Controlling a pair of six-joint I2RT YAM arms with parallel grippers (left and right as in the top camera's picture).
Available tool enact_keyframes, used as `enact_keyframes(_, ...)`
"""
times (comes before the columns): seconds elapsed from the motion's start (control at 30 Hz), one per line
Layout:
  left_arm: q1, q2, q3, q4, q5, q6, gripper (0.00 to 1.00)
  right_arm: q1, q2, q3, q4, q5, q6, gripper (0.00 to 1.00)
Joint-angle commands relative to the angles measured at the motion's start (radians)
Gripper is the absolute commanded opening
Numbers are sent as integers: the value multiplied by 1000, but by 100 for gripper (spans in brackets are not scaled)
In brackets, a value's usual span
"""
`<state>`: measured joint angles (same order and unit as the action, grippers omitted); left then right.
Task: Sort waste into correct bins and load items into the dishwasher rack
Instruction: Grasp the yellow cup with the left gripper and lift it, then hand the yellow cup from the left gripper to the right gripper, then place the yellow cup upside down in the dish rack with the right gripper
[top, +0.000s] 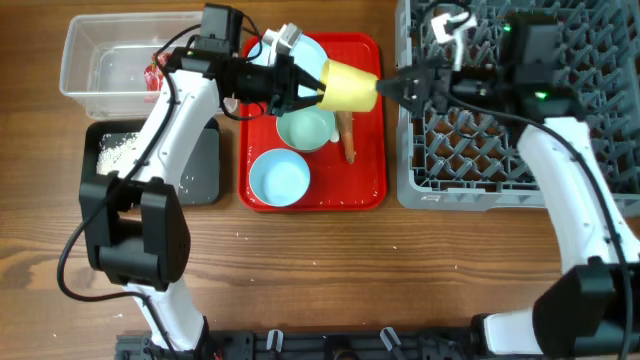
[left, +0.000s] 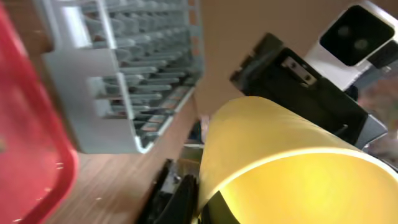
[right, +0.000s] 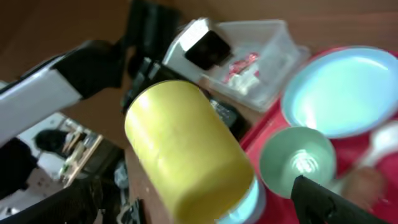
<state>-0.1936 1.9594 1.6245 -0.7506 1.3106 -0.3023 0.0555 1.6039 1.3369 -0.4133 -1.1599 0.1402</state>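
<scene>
My left gripper (top: 312, 88) is shut on the rim of the small yellow cup (top: 350, 87), which hangs on its side above the red tray (top: 365, 190). In the left wrist view one dark finger (left: 180, 199) presses the cup's (left: 280, 162) wall from outside. My right gripper (top: 392, 88) stands open just right of the cup's base; its fingers (right: 336, 202) flank the cup (right: 186, 143) without touching. On the tray are a pale green bowl (top: 305, 128), a light-blue bowl (top: 279, 176), a partly hidden blue plate (top: 310, 48) and a carrot-like stick (top: 348, 138). The grey dishwasher rack (top: 520, 110) fills the right.
At the far left a clear tub (top: 120, 55) holds a red-and-white wrapper (top: 155, 75). Below it a black tray (top: 195, 165) holds loose rice (top: 120, 150). My right wrist camera is over the rack's far left corner. Bare wooden table runs along the front.
</scene>
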Motion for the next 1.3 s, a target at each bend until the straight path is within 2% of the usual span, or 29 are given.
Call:
enact_keyframes(0.0,7,-24,14,21,127,-2,4,66,23,11,65,-82,46,95)
enact_keyframes(0.17,6,-24,14,29,152,-20,4,119,27,11,95,-23,47,93)
enact_keyframes(0.37,6,-24,14,29,152,-20,4,136,27,11,130,-23,55,77)
enact_keyframes(0.5,6,-24,14,29,151,-20,4,136,27,11,131,-23,54,61)
enact_keyframes(0.57,6,-24,14,30,151,-20,4,136,27,11,132,-23,55,58)
enact_keyframes(0.63,6,-24,14,30,150,-20,10,136,27,11,137,-21,71,54)
enact_keyframes(0.67,6,-24,14,30,150,-20,18,136,27,11,138,-18,72,53)
enact_keyframes(0.77,6,-24,14,29,123,-20,31,126,27,11,168,-10,99,50)
enact_keyframes(0.87,6,-24,14,29,73,-20,39,77,10,11,158,50,133,49)
enact_keyframes(1.03,6,-24,14,29,-94,-20,47,-33,-69,12,-21,286,147,49)
enact_keyframes(1.17,6,-24,14,27,-357,-20,50,-61,-160,55,-245,607,143,49)
enact_keyframes(1.27,3,-24,14,19,-556,-19,50,-46,-172,153,-454,824,121,49)
